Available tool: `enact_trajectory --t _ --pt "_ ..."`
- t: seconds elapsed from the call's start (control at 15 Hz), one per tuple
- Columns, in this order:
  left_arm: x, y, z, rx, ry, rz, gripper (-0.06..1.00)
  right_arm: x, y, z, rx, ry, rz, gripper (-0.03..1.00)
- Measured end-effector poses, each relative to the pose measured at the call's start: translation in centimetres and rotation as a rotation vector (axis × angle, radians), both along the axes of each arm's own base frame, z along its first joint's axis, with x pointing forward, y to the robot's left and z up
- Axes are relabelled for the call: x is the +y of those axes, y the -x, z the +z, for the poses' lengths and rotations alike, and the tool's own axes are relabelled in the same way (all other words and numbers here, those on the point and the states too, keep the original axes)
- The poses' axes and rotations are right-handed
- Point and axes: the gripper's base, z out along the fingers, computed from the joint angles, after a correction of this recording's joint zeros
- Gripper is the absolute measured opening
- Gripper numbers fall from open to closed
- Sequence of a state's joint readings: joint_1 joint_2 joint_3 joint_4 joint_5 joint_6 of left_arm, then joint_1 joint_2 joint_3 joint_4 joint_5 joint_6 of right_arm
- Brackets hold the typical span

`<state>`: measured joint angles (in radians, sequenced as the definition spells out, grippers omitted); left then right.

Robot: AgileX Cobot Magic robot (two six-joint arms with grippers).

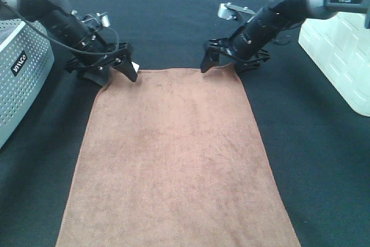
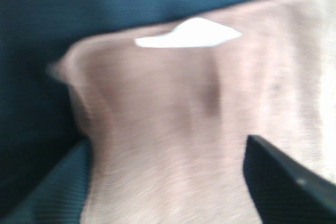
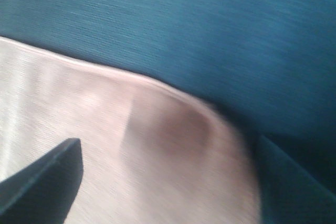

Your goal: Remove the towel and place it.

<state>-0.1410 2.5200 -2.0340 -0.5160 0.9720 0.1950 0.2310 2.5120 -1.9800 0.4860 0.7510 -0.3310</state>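
Towel (image 1: 173, 154) lies flat and spread out on the black table (image 1: 324, 172). It is brown. Its far edge sits right at the two grippers. The left gripper (image 1: 110, 72) is at one far corner, and its fingers (image 2: 286, 184) are wide apart. That corner sits between them, a bit wrinkled. A small white tag (image 2: 189, 34) sticks out from the cloth edge just past the fingers. The right gripper (image 1: 231, 65) is at the other far corner. Its fingers (image 3: 44, 182) are wide apart too, with the rounded corner between them. Both wrist views are blurry, so I cannot tell if the fingertips touch the cloth. A grey box with holes (image 1: 23, 67) stands beside the left arm, and a white box (image 1: 341, 56) beside the right arm.
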Motion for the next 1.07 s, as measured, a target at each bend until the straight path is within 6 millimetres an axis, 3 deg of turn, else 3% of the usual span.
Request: enact_trajectory --t 0.27,0.33,0.47,0.6,0.73,1.07 --pt "-0.12 -0.04 -0.23 -0.007 -0.010 -0.002 0.56 0.68 0.06 -0.24 -0.026 0.028 0.021 0.69" --pt "-0.03 -0.05 -0.42 -0.008 -0.022 -0.005 0.47 0.49 0.04 -0.40 -0.037 0.066 0.037 0.61" --pt "0.39 -0.16 -0.68 -0.027 -0.077 -0.020 0.21 0.38 -0.06 -0.51 -0.063 0.123 0.047 0.46" --pt "0.57 -0.21 -0.77 -0.040 -0.113 -0.035 0.03 0.10 -0.20 -0.66 -0.080 0.159 0.055 0.25" --pt "0.50 -0.21 -0.83 -0.050 -0.138 -0.049 0.01 0.03 -0.32 -0.85 -0.094 0.168 0.056 0.03" --pt "0.46 -0.24 -0.72 -0.062 -0.158 -0.059 0.01 0.04 -0.39 -0.72 -0.102 0.167 0.053 0.00"
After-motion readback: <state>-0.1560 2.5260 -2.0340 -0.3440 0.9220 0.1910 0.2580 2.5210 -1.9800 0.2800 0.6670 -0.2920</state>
